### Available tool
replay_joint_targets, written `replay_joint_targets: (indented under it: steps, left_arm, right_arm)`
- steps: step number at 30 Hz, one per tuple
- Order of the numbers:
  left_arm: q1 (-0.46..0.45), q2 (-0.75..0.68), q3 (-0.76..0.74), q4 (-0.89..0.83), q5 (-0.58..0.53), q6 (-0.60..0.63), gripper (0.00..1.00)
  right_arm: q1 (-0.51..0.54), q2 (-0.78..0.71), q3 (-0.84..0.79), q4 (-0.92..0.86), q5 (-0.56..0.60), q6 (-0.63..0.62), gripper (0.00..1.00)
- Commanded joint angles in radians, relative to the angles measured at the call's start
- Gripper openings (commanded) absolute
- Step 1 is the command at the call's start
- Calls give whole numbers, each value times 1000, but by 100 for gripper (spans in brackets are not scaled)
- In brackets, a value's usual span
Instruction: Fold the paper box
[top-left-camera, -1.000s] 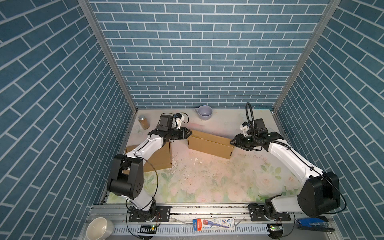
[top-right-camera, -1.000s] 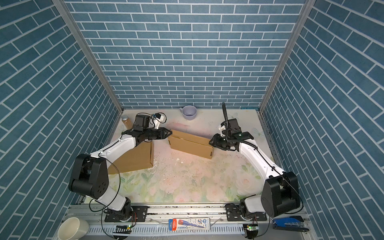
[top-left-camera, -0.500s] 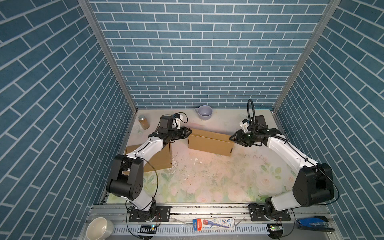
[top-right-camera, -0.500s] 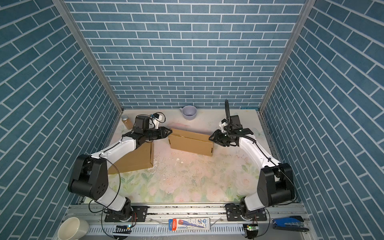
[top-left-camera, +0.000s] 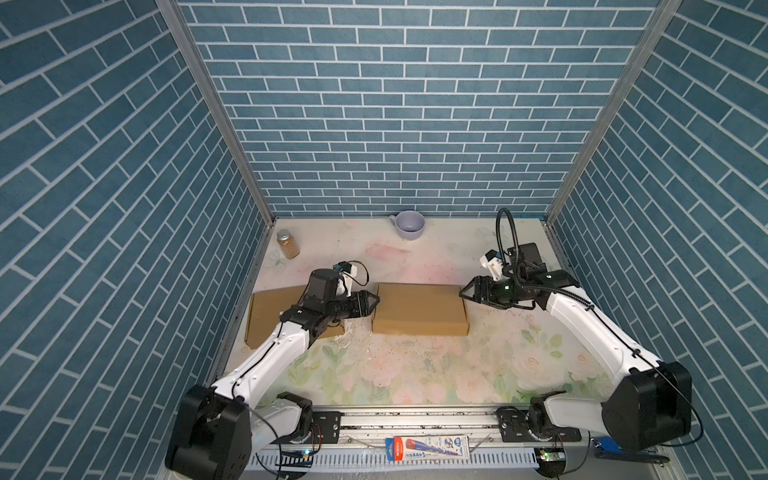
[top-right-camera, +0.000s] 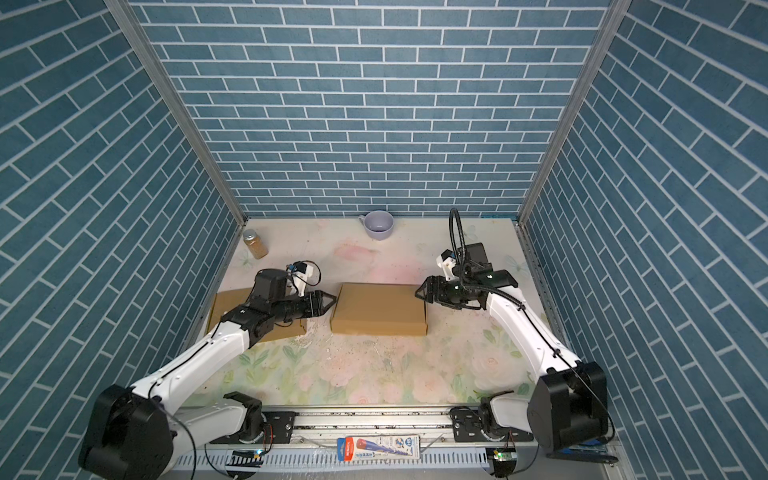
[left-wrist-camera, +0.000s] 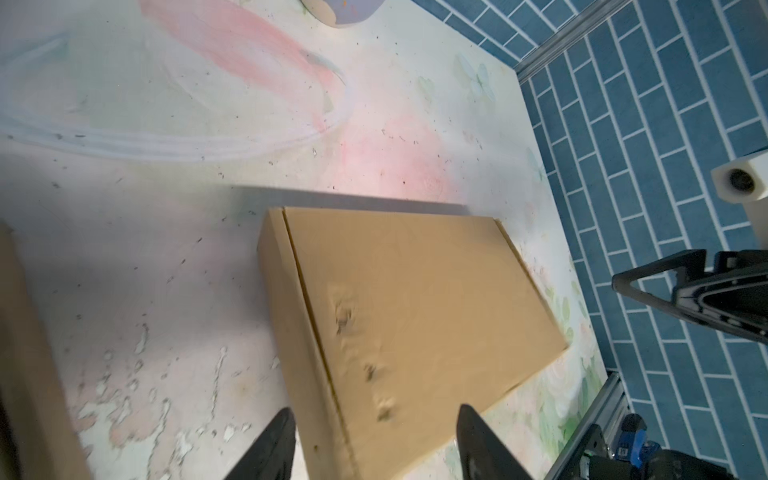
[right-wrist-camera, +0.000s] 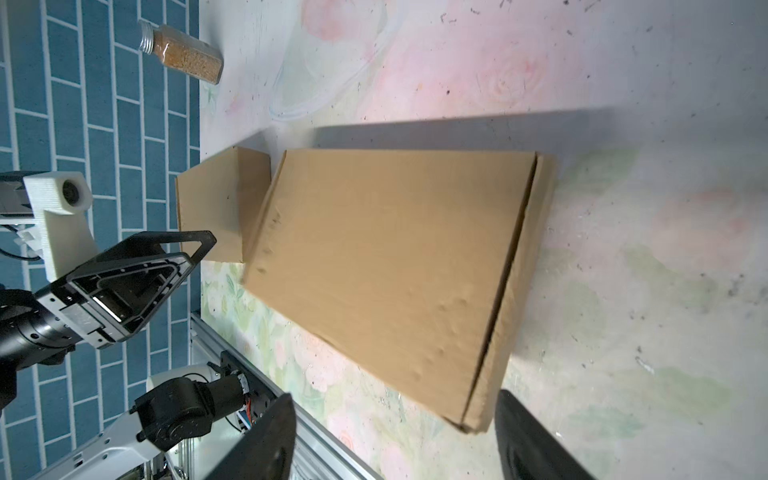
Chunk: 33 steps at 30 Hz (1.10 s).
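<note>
The paper box (top-left-camera: 419, 307) is a flat, closed brown carton lying on the flowered table in both top views (top-right-camera: 380, 307). My left gripper (top-left-camera: 374, 300) is open at its left end, level with the box top. In the left wrist view the box (left-wrist-camera: 415, 311) has one corner between the spread fingers of the left gripper (left-wrist-camera: 374, 411), with neither finger touching it. My right gripper (top-left-camera: 464, 293) is open at the right end. In the right wrist view the right gripper (right-wrist-camera: 395, 397) straddles a corner of the box (right-wrist-camera: 386, 266) with gaps on both sides.
A second brown cardboard box (top-left-camera: 270, 316) lies by the left wall, under my left arm. A lavender cup (top-left-camera: 409, 224) stands at the back wall and a spice bottle (top-left-camera: 288, 244) at the back left. Brick-pattern walls close three sides.
Both grippers have opened and let go of the box. The box has turned from slanted to square with the table's front edge. The right gripper has barely moved.
</note>
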Motion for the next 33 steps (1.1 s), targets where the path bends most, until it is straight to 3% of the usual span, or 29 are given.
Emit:
replay_joint_targets:
  steps: [1, 7, 14, 18, 24, 27, 30, 33]
  left_arm:
    - [-1, -8, -4, -67, -37, 14, 68]
    - [-15, 144, -18, -24, -52, 39, 70]
    - [-81, 299, -18, 139, -33, -37, 68]
    - [-81, 387, 31, 198, -15, -54, 67]
    - [-64, 525, 191, 229, -6, -35, 67]
    - [-63, 552, 260, 146, -55, 20, 67]
    - [-59, 523, 300, -27, -211, 109, 69]
    - [-54, 447, 307, -133, -313, 157, 75]
  right_arm:
    - [-1, 16, -58, 5, 33, 53, 77]
    - [6, 128, -147, 146, 80, 164, 77]
    - [30, 255, -172, 304, -48, 214, 72]
    - [28, 318, -102, 380, -100, 246, 69]
    - [-6, 424, 48, 358, -118, 211, 68]
    - [-28, 462, 99, 293, -65, 160, 73]
    - [-50, 475, 137, 157, 108, 60, 82]
    - [-84, 413, 99, 152, 208, 24, 86]
